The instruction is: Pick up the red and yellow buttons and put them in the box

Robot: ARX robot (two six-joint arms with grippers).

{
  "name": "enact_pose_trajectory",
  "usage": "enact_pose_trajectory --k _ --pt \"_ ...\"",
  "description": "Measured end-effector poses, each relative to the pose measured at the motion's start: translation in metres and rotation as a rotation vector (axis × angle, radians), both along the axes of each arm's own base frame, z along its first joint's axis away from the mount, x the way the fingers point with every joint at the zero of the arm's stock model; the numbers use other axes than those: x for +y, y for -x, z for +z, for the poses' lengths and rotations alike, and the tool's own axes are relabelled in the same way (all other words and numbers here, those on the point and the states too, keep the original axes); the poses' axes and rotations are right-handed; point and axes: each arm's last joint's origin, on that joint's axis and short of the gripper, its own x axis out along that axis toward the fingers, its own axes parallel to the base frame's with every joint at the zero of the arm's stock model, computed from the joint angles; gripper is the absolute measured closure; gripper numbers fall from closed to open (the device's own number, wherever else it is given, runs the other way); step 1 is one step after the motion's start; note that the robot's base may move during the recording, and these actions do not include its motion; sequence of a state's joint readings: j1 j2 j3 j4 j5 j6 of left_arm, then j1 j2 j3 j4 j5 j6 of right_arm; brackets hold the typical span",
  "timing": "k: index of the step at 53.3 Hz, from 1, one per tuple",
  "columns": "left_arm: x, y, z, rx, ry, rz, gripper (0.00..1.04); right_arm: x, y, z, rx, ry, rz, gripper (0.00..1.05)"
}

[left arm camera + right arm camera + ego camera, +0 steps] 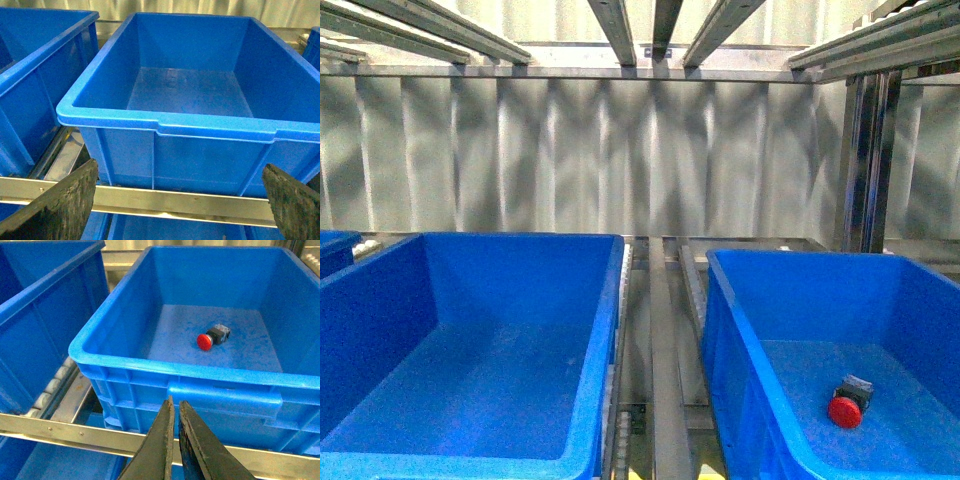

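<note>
We see one red button (pixel 845 408) lying on its side on the floor of the right bin (pixel 800 255), well clear of every wall, with its cap turned toward the near wall and its black body behind. No yellow button shows in any view. The left bin (pixel 520 238) holds nothing. The right claw (pixel 176 402) hangs outside the right bin's near wall, below the rim, with its fingers pressed almost together and nothing between them. The left claw (pixel 180 167) sits before the left bin with its fingers spread wide, also holding nothing. We judge the step in hand to be fetching the red button with the right arm, though we cannot tell which bin is meant as the goal. To do it well, we would lift the claw above the thick rim first, then spread the fingers before dropping toward the floor. We would close across the black body rather than the rounded cap, which looks likely to slip. We would come down straight, so the button does not roll away.
</note>
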State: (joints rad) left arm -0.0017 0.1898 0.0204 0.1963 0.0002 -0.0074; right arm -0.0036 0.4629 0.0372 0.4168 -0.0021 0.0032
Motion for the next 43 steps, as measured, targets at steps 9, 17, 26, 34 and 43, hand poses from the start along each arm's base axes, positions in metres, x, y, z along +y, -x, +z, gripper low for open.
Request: enact_pose_trajectory --k 9,17,26,34,43 --pt "0.000 0.000 0.000 0.000 0.000 0.000 0.08 0.000 0.004 -0.001 -0.027 0.000 -0.003 1.01" --pt "0.000 0.000 0.000 0.000 0.000 0.000 0.08 0.000 0.008 0.000 -0.032 0.000 -0.002 1.01" --pt "0.000 0.000 0.000 0.000 0.000 0.000 0.08 0.000 0.013 0.000 -0.031 0.000 -0.001 1.01" --pt "0.000 0.000 0.000 0.000 0.000 0.000 0.08 0.000 0.016 0.000 -0.032 0.000 -0.001 1.01" --pt "0.000 0.000 0.000 0.000 0.000 0.000 0.08 0.000 0.019 0.000 -0.032 0.000 -0.001 1.01"
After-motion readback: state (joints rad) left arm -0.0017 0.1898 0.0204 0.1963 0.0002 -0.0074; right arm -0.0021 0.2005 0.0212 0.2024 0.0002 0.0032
